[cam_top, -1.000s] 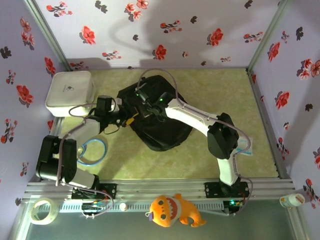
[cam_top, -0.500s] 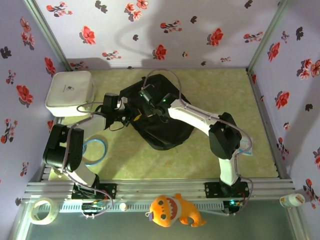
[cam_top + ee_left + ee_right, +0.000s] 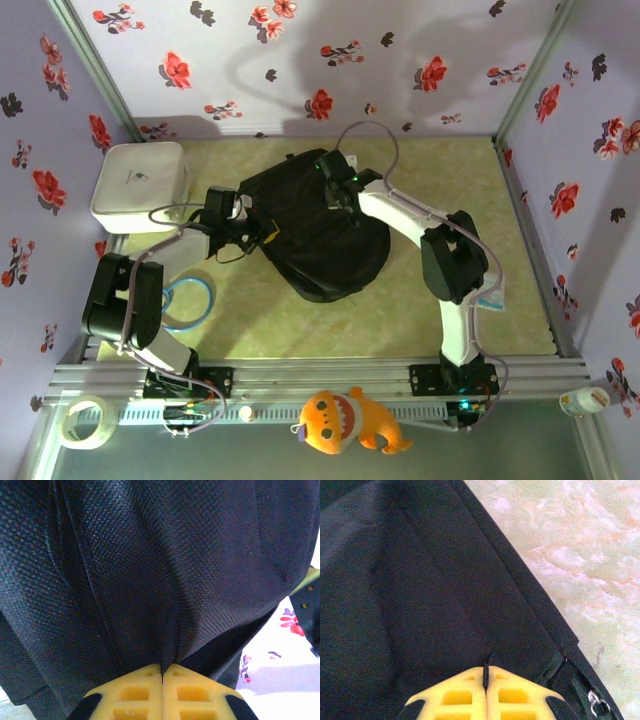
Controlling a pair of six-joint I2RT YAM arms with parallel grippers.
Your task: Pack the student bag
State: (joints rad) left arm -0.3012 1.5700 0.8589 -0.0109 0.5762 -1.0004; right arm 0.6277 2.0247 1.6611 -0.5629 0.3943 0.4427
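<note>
Green bench (image 3: 470,200) is carrying a crumpled black student bag (image 3: 325,250), lying diagonally far-left to near-right; left claw (image 3: 162,667) and right claw (image 3: 486,670) are pinching its fabric.

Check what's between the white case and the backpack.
Top view: the left arm's wrist and cable sit between white case and student bag; left gripper is shut on the bag's fabric.

Your left gripper (image 3: 162,672) is meeting bag (image 3: 150,570) fabric straight ahead, with a white case (image 3: 140,185) sitting behind it. Open mat (image 3: 580,555) is lying ahead-right of your right gripper (image 3: 486,672).
</note>
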